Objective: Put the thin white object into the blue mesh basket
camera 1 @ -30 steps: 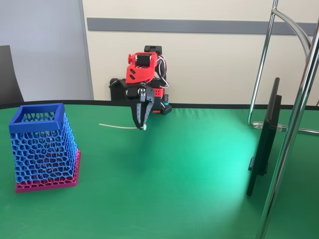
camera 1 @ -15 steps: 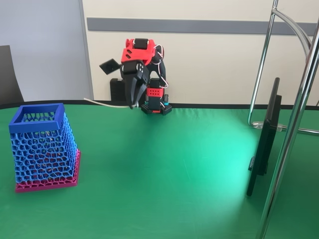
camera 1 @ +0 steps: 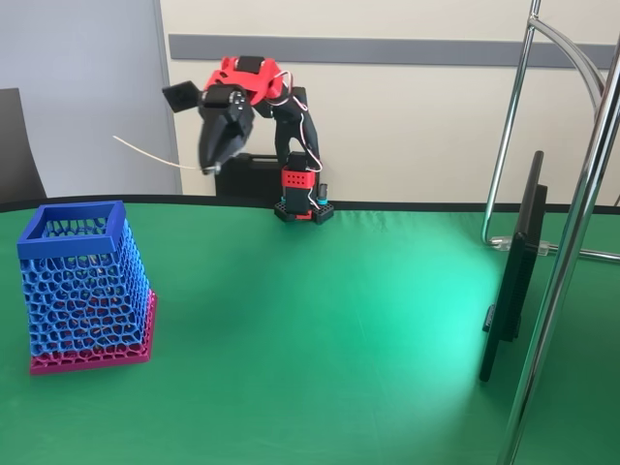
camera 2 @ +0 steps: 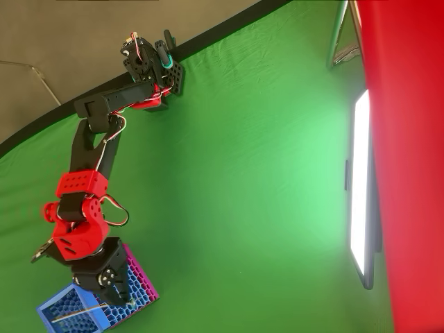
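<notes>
The green counter point(camera 1: 368, 320) carries the blue mesh basket point(camera 1: 82, 286) at its left in the fixed view. High above, the pincer point(camera 1: 211, 167) clenches one end of the thin white object point(camera 1: 150, 155), which juts left, airborne. Pickup looks done; lowering and release remain.

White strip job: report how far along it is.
Done: the end effector is shut on the thin white strip and holds it in the air, clear of the green table. In hand: carrying it; overhead it shows above and to the right of the blue mesh basket. Left: lowering and release.
</notes>
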